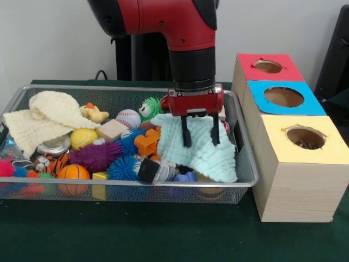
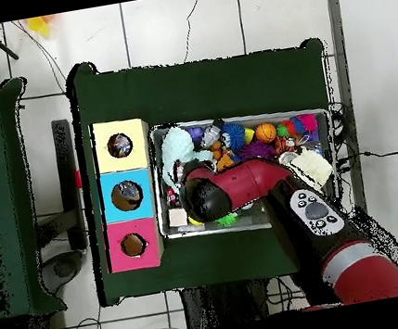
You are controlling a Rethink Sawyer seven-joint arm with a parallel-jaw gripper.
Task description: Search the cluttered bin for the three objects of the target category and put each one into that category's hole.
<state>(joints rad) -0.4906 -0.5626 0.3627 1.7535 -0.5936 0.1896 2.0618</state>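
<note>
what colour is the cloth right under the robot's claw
Pale mint green, a soft textured cloth draped at the wire bin's right end; clearest in the front view.

A red and black robot arm [image 1: 185,33] ends in a red gripper [image 1: 200,132] with black fingers [image 1: 186,134]. Beneath it lies a pale mint-green cloth [image 1: 210,153]. The silver wire bin [image 1: 240,183] holds a cream knitted cloth [image 1: 49,117], a white baseball with red stitching [image 1: 128,118], a yellow ball [image 1: 83,137], an orange basketball with black lines [image 1: 73,173], a purple spiky ball [image 1: 95,155], a blue spiky ball [image 1: 122,168], a green fuzzy toy [image 1: 150,107], an orange plastic piece [image 1: 147,142] and a yellow duck with an orange beak [image 1: 94,113]. Three pale wooden boxes have coloured tops: red [image 1: 267,66], blue [image 1: 283,97] and yellow [image 1: 305,137]. The table [image 1: 136,234] is covered in dark green.
</note>
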